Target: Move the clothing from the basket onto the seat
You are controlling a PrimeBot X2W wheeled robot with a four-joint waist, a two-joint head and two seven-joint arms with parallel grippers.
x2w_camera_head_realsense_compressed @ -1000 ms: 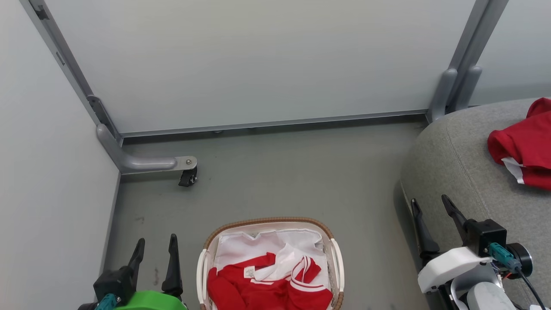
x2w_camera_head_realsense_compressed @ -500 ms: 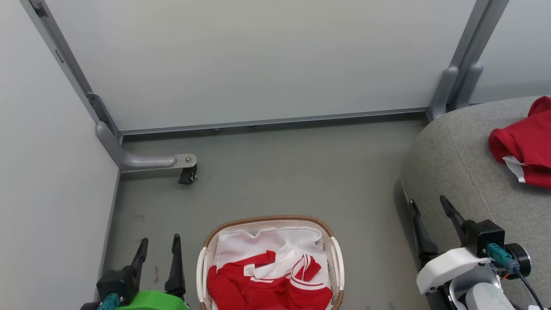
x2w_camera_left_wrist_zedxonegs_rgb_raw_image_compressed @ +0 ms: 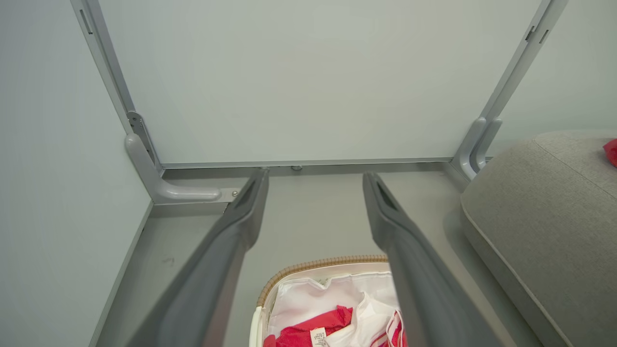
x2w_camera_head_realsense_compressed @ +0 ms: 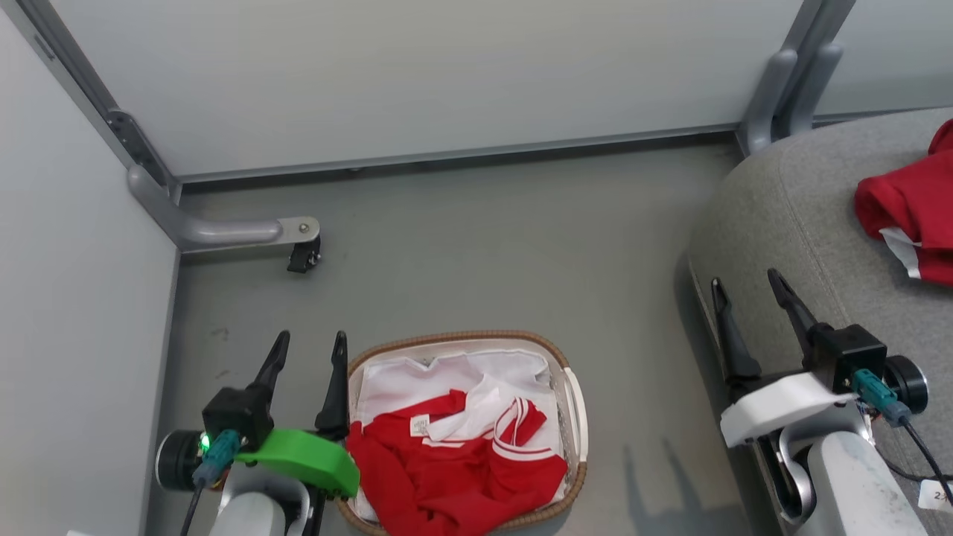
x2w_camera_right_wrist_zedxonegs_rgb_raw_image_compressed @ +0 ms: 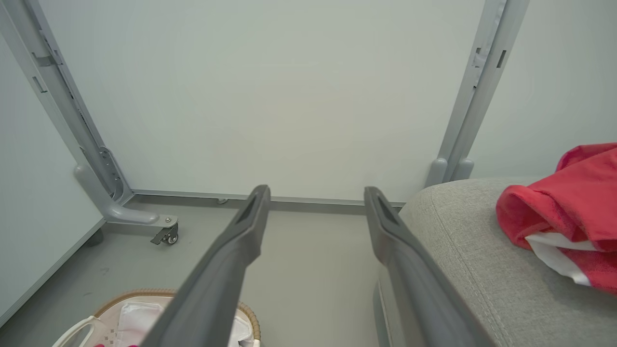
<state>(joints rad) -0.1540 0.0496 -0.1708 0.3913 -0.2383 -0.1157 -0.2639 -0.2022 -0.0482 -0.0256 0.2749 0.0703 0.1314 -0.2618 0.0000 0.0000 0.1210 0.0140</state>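
My left claw (x2w_camera_head_realsense_compressed: 310,339) is released, its two fingers spread apart, just beside the left rim of the laundry basket (x2w_camera_head_realsense_compressed: 456,339) on the floor (x2w_camera_head_realsense_compressed: 484,238). Red clothing (x2w_camera_head_realsense_compressed: 447,476) with white stripes lies inside, on the white liner (x2w_camera_head_realsense_compressed: 461,372). My right claw (x2w_camera_head_realsense_compressed: 745,280) is released too, at the edge of the grey seat (x2w_camera_head_realsense_compressed: 789,216), where another red garment (x2w_camera_head_realsense_compressed: 912,205) lies.

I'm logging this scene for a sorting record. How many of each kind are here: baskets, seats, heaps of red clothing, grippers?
basket: 1
seat: 1
red clothing heaps: 2, one in the basket, one on the seat
left gripper and right gripper, jaws open: 2
Total: 6
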